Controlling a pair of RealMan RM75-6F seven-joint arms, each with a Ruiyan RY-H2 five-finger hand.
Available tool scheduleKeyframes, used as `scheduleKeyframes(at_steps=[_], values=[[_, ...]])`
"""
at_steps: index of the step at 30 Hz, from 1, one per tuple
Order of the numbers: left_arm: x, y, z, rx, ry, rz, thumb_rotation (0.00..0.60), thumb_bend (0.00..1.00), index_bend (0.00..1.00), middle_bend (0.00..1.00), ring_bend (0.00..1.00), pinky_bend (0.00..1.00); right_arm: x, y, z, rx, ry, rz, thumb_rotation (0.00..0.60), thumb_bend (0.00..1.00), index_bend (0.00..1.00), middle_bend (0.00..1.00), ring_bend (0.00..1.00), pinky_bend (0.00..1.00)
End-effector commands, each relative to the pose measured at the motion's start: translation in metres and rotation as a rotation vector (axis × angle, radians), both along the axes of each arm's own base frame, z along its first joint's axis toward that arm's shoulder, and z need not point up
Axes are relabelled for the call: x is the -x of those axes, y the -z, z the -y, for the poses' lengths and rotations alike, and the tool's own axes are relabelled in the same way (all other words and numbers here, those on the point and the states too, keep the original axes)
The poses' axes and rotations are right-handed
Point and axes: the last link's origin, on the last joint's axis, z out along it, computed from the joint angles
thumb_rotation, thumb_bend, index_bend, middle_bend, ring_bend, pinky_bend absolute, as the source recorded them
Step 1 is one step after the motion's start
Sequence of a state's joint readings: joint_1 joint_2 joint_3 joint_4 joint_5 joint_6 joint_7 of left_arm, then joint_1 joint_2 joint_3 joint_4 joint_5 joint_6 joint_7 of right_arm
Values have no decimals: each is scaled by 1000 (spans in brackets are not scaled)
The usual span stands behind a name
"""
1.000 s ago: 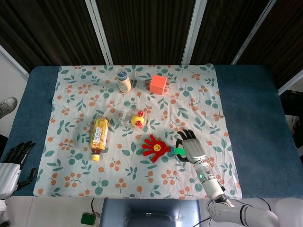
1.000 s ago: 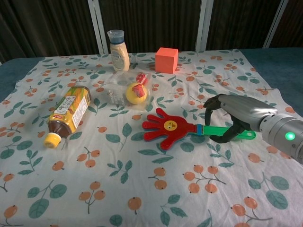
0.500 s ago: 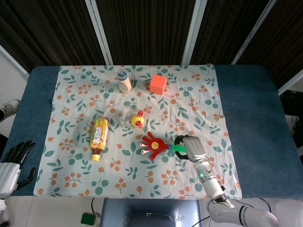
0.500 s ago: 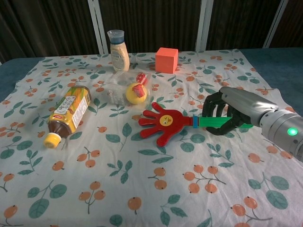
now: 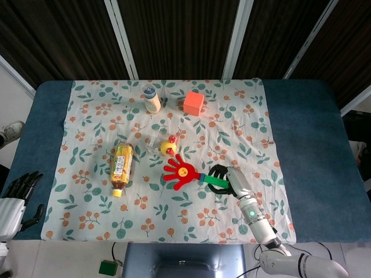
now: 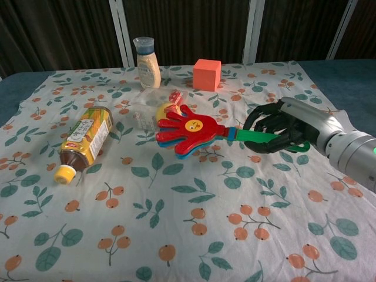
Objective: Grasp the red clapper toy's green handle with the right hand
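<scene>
The red clapper toy (image 5: 178,171) (image 6: 189,130) is a red hand shape on a green handle (image 5: 213,180) (image 6: 257,137). My right hand (image 5: 228,180) (image 6: 281,127) grips that green handle, fingers curled around it. The toy hangs lifted above the floral cloth, its red palm pointing left toward the yellow ball toy (image 5: 168,146) (image 6: 166,110). My left hand (image 5: 16,197) rests off the table's left front corner, holding nothing, fingers apart; the chest view does not show it.
A tea bottle (image 5: 120,162) (image 6: 84,141) lies on its side at the left. A cream bottle (image 5: 152,99) (image 6: 147,63) and an orange cube (image 5: 193,102) (image 6: 207,74) stand at the back. The floral cloth (image 5: 243,116) covers the blue table (image 5: 313,139).
My right hand closed around the green handle and lifted the clapper off the cloth. The red palm swung left and up, toward the yellow ball toy.
</scene>
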State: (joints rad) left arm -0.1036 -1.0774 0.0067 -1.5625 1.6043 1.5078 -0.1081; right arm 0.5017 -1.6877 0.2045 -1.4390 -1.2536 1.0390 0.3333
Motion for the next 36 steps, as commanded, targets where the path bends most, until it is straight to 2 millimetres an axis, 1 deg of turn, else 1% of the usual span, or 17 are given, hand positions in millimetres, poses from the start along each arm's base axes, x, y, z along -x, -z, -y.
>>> scheduleKeyframes(at_steps=[1,3,5,6,9,15,17,19,20,21,23,26,29,32,33,34,36], values=[[0,1,0,2,-2,-5,600,469,0,29,26,118,-6,-40,-24,-137,-56,540,600,513,849,762,739,1000],[-1,2,0,1,-4,-10,600,469,0,29,27,117,-1,-56,-31,-92,-130,629,600,513,845,762,740,1000],[-1,3,-1,0,-7,-14,600,469,0,29,28,117,4,-65,-35,15,-193,653,600,513,839,762,740,1000],[-1,4,-1,0,-9,-17,600,468,0,29,28,117,6,-70,-36,85,-207,683,600,514,837,762,741,1000],[-2,6,-1,2,-10,-23,600,469,0,30,28,118,9,-77,-38,177,-195,760,600,515,832,762,740,1000],[-2,8,-2,6,-10,-28,600,470,0,30,29,117,16,-70,-28,155,-226,560,600,517,831,762,741,1000],[-2,8,-2,8,-10,-29,600,470,0,29,28,117,20,-64,-24,134,-221,424,600,519,842,768,747,1000],[-2,8,-2,9,-9,-28,600,469,0,30,28,117,43,-49,-8,123,-204,-27,600,521,858,777,756,1000],[-2,7,-2,5,-9,-26,600,469,0,30,28,117,68,-39,0,25,-183,-318,600,521,859,777,757,1000],[-2,7,-2,4,-10,-25,600,469,0,29,28,117,69,-37,5,-32,-138,-401,600,521,860,778,757,1000],[-2,7,-3,4,-12,-26,600,469,0,29,29,118,67,-39,5,-96,-105,-467,600,521,862,780,758,1000],[-2,7,-3,5,-13,-27,600,470,0,30,29,117,51,-47,1,-97,-73,-418,600,524,865,781,759,1000],[-3,8,-3,7,-11,-30,600,470,0,29,29,118,31,-63,-5,-56,-57,-257,600,525,865,781,759,1000],[-3,9,-3,9,-11,-31,600,471,0,29,29,117,6,-89,-10,41,-63,-12,600,525,865,782,761,1000],[-3,9,-3,8,-12,-32,600,470,0,29,29,118,-3,-100,-13,102,-74,141,600,525,865,782,762,1000],[-3,9,-4,6,-13,-32,600,470,0,30,29,118,-8,-108,-16,148,-80,268,600,525,865,782,762,1000],[-2,8,-3,4,-14,-32,600,469,0,30,29,118,-6,-119,-23,198,-92,508,600,525,865,782,762,1000]])
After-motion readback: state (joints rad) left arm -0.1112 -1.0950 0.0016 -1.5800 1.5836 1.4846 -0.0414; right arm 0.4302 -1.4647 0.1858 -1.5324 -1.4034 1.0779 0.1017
